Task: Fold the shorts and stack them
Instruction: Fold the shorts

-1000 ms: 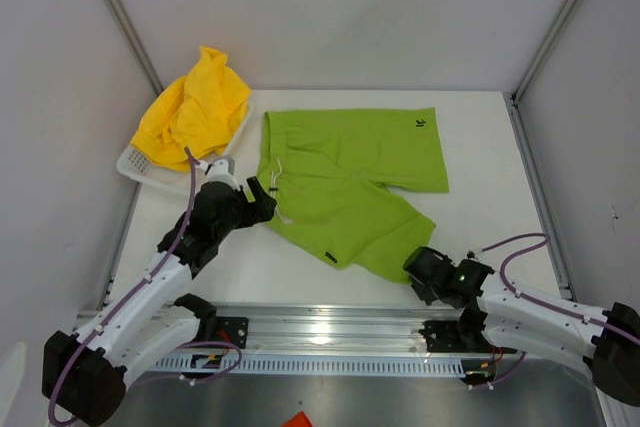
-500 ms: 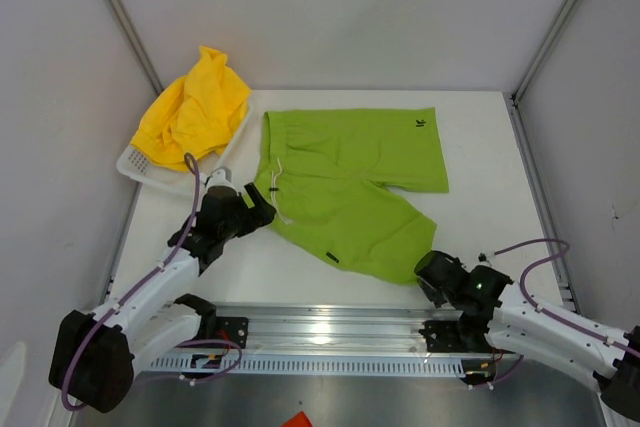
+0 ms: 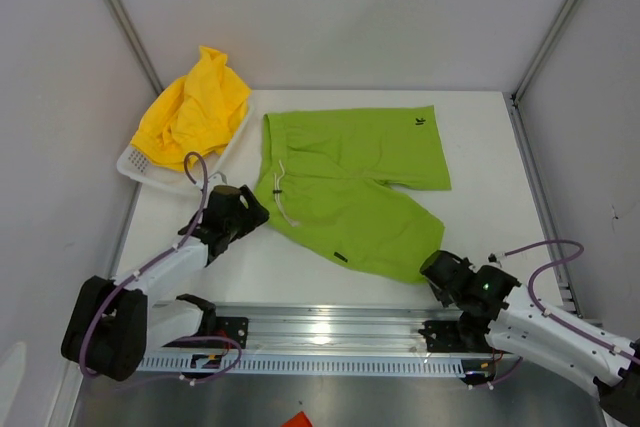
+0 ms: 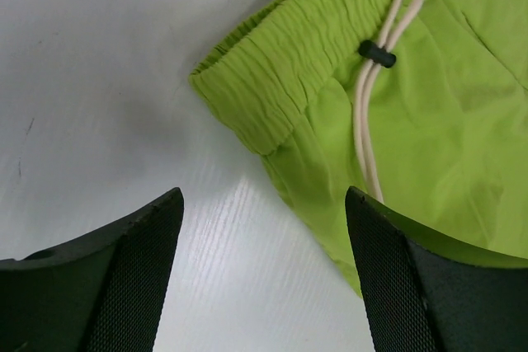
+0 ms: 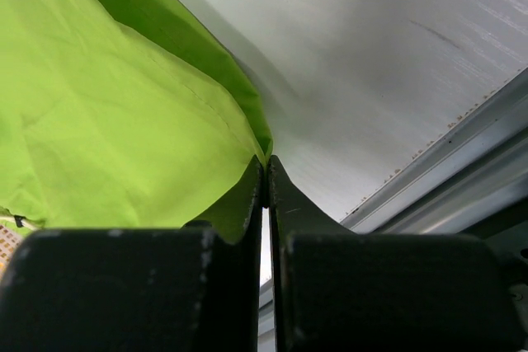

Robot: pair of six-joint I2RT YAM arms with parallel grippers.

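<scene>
Both arms sit further back than a second ago; I see the right gripper point(image 3: 437, 267) clamped on the near leg hem of the green shorts point(image 3: 350, 177) spread on the table point(image 3: 480, 147), left gripper point(image 4: 264, 195) apart, waistband corner point(image 4: 247, 113) just ahead.

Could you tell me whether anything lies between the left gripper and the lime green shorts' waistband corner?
Nothing visible does. The left gripper's open jaws frame only bare white table before the waistband corner of the lime green shorts; the white drawstring lies farther in, on the fabric.
</scene>
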